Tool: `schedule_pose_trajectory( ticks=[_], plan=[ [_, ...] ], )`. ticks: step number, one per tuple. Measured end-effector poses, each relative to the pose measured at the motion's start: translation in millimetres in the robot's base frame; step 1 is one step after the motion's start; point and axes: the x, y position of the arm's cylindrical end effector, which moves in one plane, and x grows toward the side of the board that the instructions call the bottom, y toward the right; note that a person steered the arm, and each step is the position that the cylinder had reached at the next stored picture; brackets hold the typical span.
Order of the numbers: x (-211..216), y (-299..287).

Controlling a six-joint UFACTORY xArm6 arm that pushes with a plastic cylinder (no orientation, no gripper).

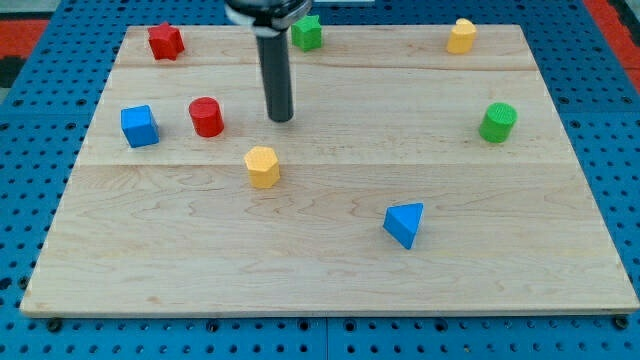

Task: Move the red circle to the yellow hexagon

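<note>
The arm carries no fingers at all, only a straight dark rod, so there is nothing to open, close or hold; its tip [282, 118] rests on the wooden board [330, 270].

Taking the red circle [207, 116] as the landmark: the tip stands to its right in the view, at about the same height and near it but apart, with bare wood between them. The yellow hexagon [262, 166] lies below and to the right of the red circle, a short way off and not touching. The blue cube [139, 126] sits just to the left of the red circle, and a red star-like block [165, 41] lies above it towards the view's top, a little to the left.

The relation that matters is this: the goal lies down and to the right of the red circle, while the tip stands on the right-hand side, roughly the side the block must travel toward. As a judgement, a push from there would send the red circle left, toward the blue cube, so the tip probably needs to go round to the upper left of the red circle first. The camera's angle makes the exact contact point of the tip a little uncertain.

Well to the right of the red circle lie a green block [307, 32] by the rod's upper part, a yellow block [461, 36], a green cylinder [497, 122] and a blue triangle [404, 224].
</note>
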Motion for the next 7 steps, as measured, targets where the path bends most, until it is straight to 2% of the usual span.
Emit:
schedule_pose_trajectory(
  ticks=[1, 2, 3, 4, 5, 6, 7],
  plan=[
    [-22.2, -72.0],
    [27.6, -110.8],
    [56.9, -99.7],
    [-1.4, -82.1],
    [26.0, -54.7],
    [86.4, -114.6],
    [102.2, -116.5]
  ],
)
